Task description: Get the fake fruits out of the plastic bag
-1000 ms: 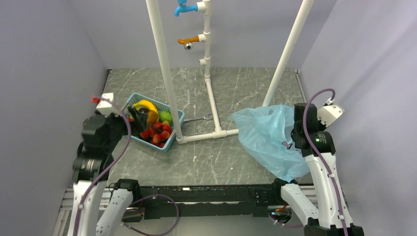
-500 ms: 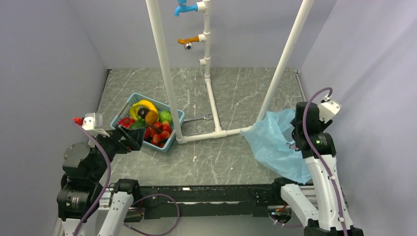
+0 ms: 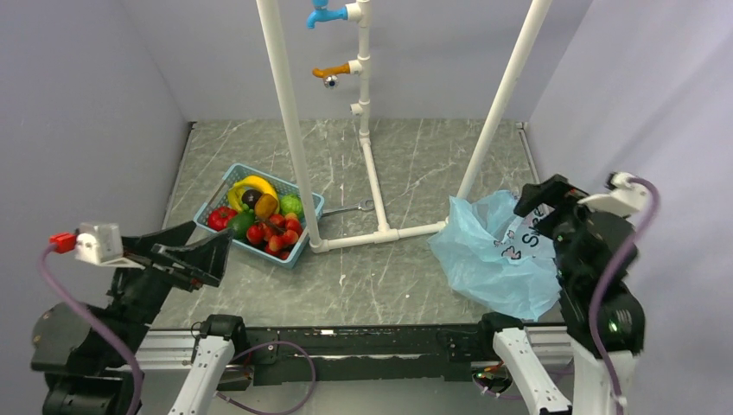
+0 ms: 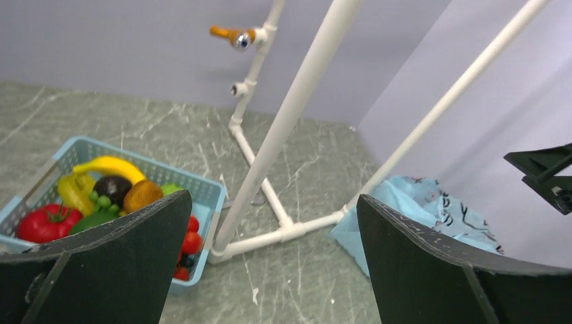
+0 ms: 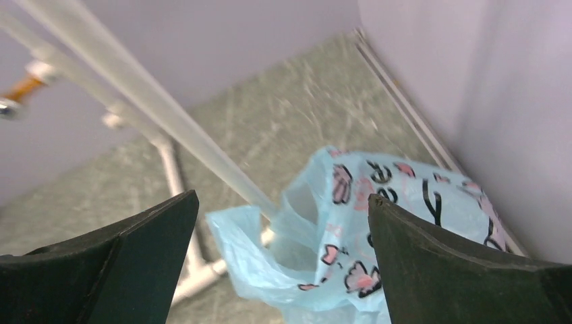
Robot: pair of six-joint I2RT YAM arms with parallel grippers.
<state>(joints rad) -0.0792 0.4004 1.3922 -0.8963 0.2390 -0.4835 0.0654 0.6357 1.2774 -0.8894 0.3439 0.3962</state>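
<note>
**A:** What was noted nearest the arms' bases?

**B:** The left hand point(image 4: 272, 200) was held raised over the near left of the counter point(image 3: 389, 285). Its jaws were spread fully wide and nothing was gripped between them. The right hand point(image 5: 281, 197) was likewise seen wide open by the right wall, and nothing was held in it.

**A:** And where was the plastic bag found?

**B:** The plastic bag point(image 3: 493, 259) was laid crumpled on the right side of the counter, just beneath the right hand. Its left edge was set against, or very nearly against, the foot bar of the white pipe frame point(image 3: 373, 181). Black lettering and pink prints were shown on its upper side. Whether anything was left inside could not be told, as the folds were only partly seen through.

**A:** Where were the fake fruits seen?

**B:** The fake fruits point(image 3: 268, 229) were heaped in the blue basket point(image 3: 292, 256) on the left of the counter, well apart from the bag. A large red piece point(image 3: 222, 216) was lodged at the left end. Small red pieces point(image 3: 275, 235) were gathered along the near side, and a yellow banana was laid at the far side.

**A:** And farther back?

**B:** An orange tap point(image 3: 333, 69) and a blue tap point(image 3: 324, 15) were fixed high on the frame's thin post.
</note>
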